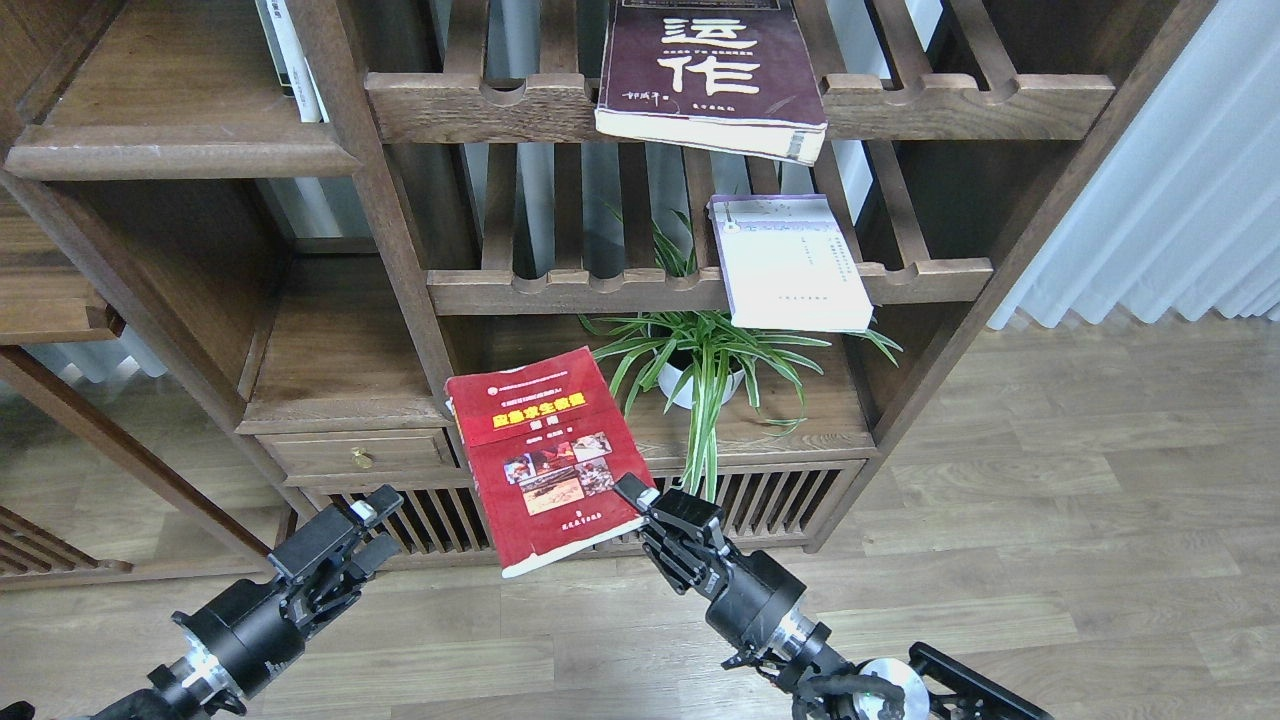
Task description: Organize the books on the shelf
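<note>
Right gripper point(640, 505): closed on the near right corner of the red book point(545, 455), one finger visible on the cover at the corner. Book held clear of the bookcase, tilted, cover up, yellow title and small photos showing; overlaps the view of the drawer point(355, 452) and the slatted base panel behind it.

Left gripper point(372, 518): low at near left, fingers wide open, nothing between them. Positioned left of the red book, apart from it, in front of the base slats.

Spider plant point(700, 350): in a white pot, on the lower board to the right of the red book and farther back.

Pale book point(790, 262): flat on the middle slatted rack, above the plant, near edge overhanging the notched rail.

Maroon book point(712, 70): flat on the upper slatted rack, white characters up, near edge overhanging the rail, above the pale book.

Shelf point(180, 150): solid dark plank with rounded front edge, far upper left, well apart from both grippers. Thin white-spined books point(290, 55) upright at its right end, against the post.

Curtain point(1180, 190): far right, beside the bookcase.
</note>
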